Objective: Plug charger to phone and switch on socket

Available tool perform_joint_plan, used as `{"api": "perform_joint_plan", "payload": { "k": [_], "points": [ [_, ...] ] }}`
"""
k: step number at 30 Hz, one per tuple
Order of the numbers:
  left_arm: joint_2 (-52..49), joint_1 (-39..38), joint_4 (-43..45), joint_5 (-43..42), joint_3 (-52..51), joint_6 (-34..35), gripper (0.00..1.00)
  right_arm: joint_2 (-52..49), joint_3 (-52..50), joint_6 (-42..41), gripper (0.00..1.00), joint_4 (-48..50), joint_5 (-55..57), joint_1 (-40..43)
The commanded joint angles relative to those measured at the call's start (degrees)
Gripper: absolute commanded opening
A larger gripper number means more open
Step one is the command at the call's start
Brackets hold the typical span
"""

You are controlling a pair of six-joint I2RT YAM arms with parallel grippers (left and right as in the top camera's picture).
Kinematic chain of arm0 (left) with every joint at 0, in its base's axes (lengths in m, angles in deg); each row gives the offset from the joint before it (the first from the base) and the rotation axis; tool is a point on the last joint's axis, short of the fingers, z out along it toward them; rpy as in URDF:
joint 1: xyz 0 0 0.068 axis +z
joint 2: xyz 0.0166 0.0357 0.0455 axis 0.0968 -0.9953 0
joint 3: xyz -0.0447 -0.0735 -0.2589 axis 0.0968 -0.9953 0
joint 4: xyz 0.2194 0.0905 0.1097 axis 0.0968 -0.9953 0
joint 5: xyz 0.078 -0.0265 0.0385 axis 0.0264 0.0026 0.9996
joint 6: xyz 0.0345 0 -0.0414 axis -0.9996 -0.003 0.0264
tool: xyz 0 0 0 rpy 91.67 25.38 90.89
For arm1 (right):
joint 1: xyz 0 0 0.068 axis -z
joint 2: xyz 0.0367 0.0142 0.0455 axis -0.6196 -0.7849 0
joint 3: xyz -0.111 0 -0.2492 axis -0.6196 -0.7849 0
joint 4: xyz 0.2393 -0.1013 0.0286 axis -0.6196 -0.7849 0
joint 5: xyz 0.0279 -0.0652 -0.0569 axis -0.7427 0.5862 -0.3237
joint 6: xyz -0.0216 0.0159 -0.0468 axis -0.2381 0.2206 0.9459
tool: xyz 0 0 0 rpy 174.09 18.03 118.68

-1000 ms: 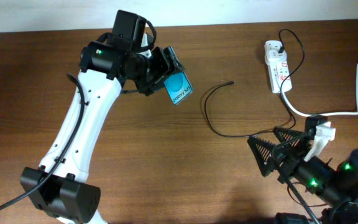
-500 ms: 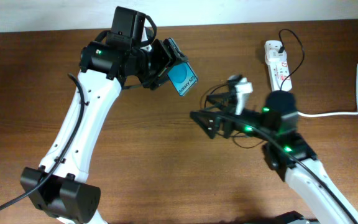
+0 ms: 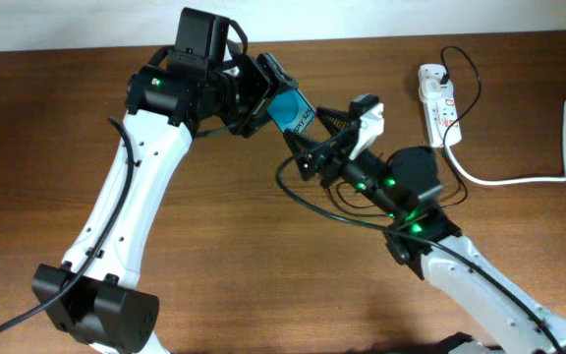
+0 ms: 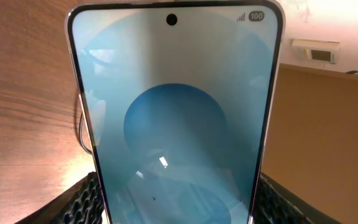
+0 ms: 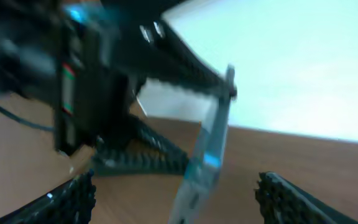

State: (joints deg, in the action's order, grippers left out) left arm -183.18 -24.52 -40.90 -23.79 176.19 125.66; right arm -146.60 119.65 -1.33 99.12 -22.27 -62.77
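Left hand (image 3: pixel 266 98) grips the phone (image 3: pixel 291 111) aloft at twelve o'clock, likely presenting it to the right hand (image 3: pixel 310 147), which is wide open and empty. The charger (image 3: pixel 298 192) loops on the desk (image 3: pixel 47 147) at the phone's four o'clock.

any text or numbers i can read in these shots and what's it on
"100": battery badge, top right of the phone screen, left wrist view.
Print on the phone, overhead: "Galaxy S25", partly hidden.
Red marks on the power strip: too small.
Right wrist view: blurred, nothing readable.
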Motion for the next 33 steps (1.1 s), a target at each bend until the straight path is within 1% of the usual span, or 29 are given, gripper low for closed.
{"api": "perform_joint_plan", "payload": {
  "k": [1,4,6,7,8,9,10,12,13,15,17,18,19,20,24,27,28,29,30,31,32,33],
  "points": [
    [2.03,-0.07,0.42,-2.8,1.38,0.37,0.47,-5.07,0.57,-0.33,0.77,6.8,0.55,-1.44],
    [2.03,-0.07,0.39,-4.17,1.38,0.35,0.47,-7.8,1.53,-2.49,0.73,11.32,0.55,-1.44],
    [2.03,-0.07,0.39,-4.46,1.38,0.33,0.47,-8.31,2.34,-2.45,0.69,11.32,2.1,-1.44],
    [2.03,-0.07,0.39,-4.52,1.38,0.33,0.47,-8.31,2.51,-2.45,0.65,11.8,2.01,-1.44],
    [2.03,-0.07,0.39,-4.52,1.38,0.33,0.47,-8.31,2.51,-2.45,0.58,12.11,2.01,-1.44],
    [2.03,-0.07,0.39,-4.55,1.38,0.31,0.47,-8.31,2.51,-2.47,0.46,12.13,1.99,-1.44],
    [2.03,-0.07,0.37,-4.57,1.38,0.33,0.47,-8.31,2.51,-2.45,0.41,12.15,2.01,-1.44],
    [2.03,-0.07,0.37,-4.74,1.38,0.31,0.47,-8.31,2.51,-2.47,0.36,12.15,1.75,-1.44],
    [2.03,-0.13,0.37,-4.74,1.38,0.31,0.47,-8.31,2.51,-2.49,0.28,12.15,1.77,-1.44],
    [2.03,-0.13,0.37,-4.74,1.38,0.31,0.47,-8.31,2.51,-2.86,0.25,12.59,1.77,-1.44],
    [2.03,-0.17,0.37,-4.76,1.38,-0.04,0.47,-8.31,2.51,-2.89,0.18,12.85,1.73,-1.44],
    [2.03,-0.17,0.07,-4.74,1.38,-0.37,0.46,-8.31,2.51,-2.89,0.1,12.85,1.27,-1.44],
    [2.03,-0.17,-0.28,-4.74,1.38,-0.72,0.47,-8.31,2.51,-2.91,0.06,13.25,0.87,-1.44],
    [2.03,-0.17,-0.28,-4.72,1.38,-0.76,0.47,-8.28,2.51,-3.58,0.04,13.44,0.9,-1.42],
    [2.03,-0.17,-0.28,-4.72,1.38,-0.74,0.46,-8.28,2.51,-5.88,0.04,14.69,0.2,-1.42],
    [2.03,-0.17,-0.24,-4.72,1.38,-0.74,0.47,-8.28,2.51,-5.81,0.04,13.51,0.5,-0.42],
    [2.03,-0.17,-0.2,-4.72,1.38,-0.74,0.52,-8.28,2.51,-5.79,0.04,12.66,0.55,0.02],
    [2.03,-0.17,-0.04,-4.74,1.38,-0.74,0.6,-8.28,2.51,-5.81,0.04,11.37,0.96,0.48],
    [2.03,-0.11,0.02,-4.72,1.38,-0.76,0.75,-8.28,2.51,-5.81,0.04,9.16,2.71,0.87],
    [2.03,-0.11,0.48,-4.72,1.38,-1.22,0.82,-8.28,2.51,-5.81,0.04,7.34,4.04,1.09],
    [2.03,-0.11,1.73,-4.72,1.38,-3.67,0.96,-8.28,2.51,-5.84,0.04,5.95,4.42,1.38],
    [2.03,-0.11,1.81,-4.72,1.38,-6.73,0.99,-8.28,2.51,-5.84,0.04,5.57,4.79,1.38]
  ]
}}
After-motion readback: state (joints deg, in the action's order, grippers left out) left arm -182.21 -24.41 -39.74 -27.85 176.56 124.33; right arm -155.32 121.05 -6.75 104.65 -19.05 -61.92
